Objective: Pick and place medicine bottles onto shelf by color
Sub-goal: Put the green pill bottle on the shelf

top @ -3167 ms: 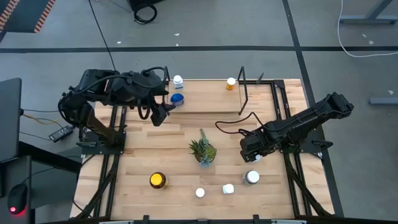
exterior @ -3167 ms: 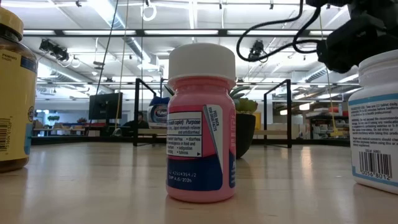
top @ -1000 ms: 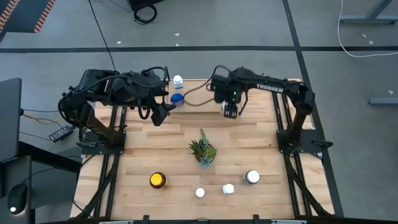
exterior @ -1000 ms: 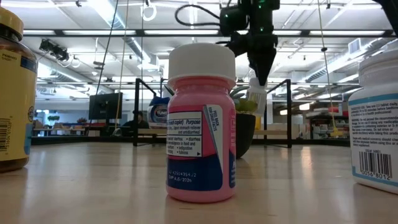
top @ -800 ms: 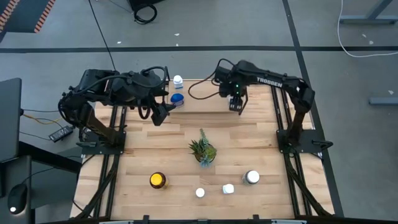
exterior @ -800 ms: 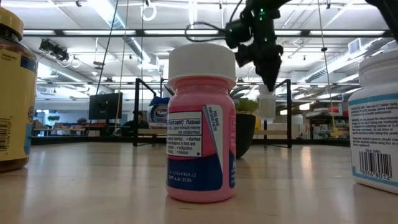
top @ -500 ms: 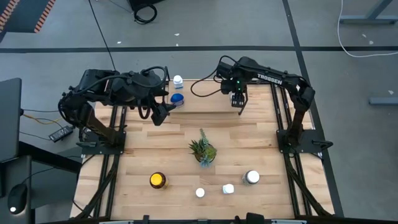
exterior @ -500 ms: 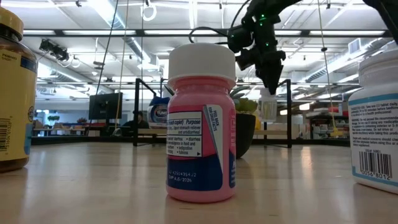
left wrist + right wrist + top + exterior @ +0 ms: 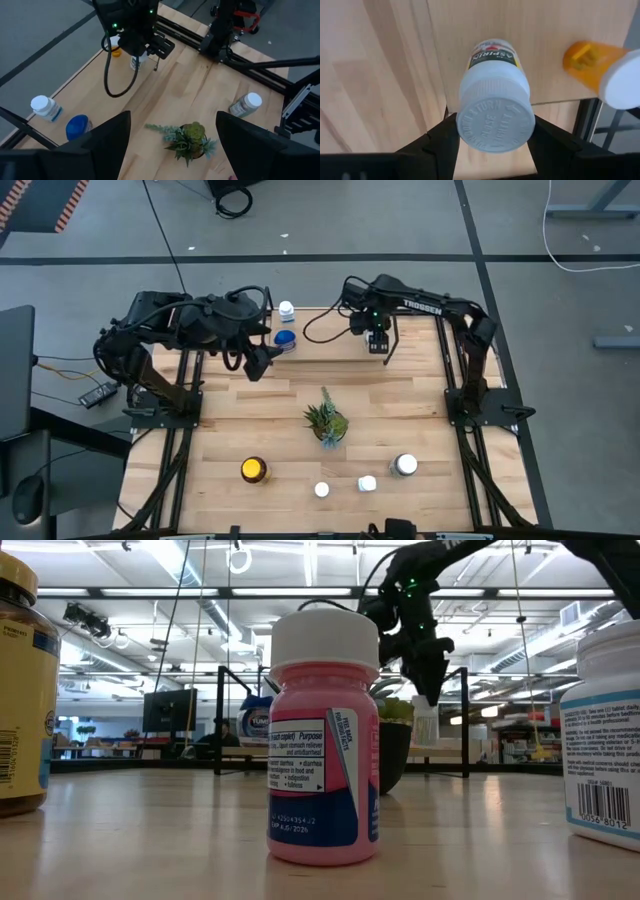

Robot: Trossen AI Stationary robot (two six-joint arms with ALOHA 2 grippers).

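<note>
My right gripper (image 9: 378, 343) is over the right part of the light-wood shelf (image 9: 330, 348), shut on a white-capped bottle (image 9: 495, 90), next to an orange bottle (image 9: 585, 60). The gripper and its bottle (image 9: 425, 725) also show in the low view. A blue bottle (image 9: 285, 340) and a white-capped bottle (image 9: 287, 310) stand at the shelf's left end. My left gripper (image 9: 255, 366) is open and empty, just near of the blue bottle. A yellow-lidded dark jar (image 9: 254, 470) and three white-capped bottles (image 9: 367, 483) stand near the table's front edge. My right gripper pinches the bottle at its white cap (image 9: 496, 120), one finger (image 9: 437, 137) on each side. The fingers come from above, pointing down. The bottle hangs upright below them over the shelf; whether its base touches the plank I cannot tell.
A spiky green plant (image 9: 326, 422) in a dark pot stands mid-table. Black wire uprights (image 9: 392, 330) rise at the shelf's right end, close to my right gripper. In the low view a pink bottle (image 9: 322, 740) stands close to the camera.
My right gripper has carried the white-capped bottle toward the table's far edge and a little to the left, from in front of the shelf to over the plank beside the orange bottle. The bottle has stayed upright in the hold.
</note>
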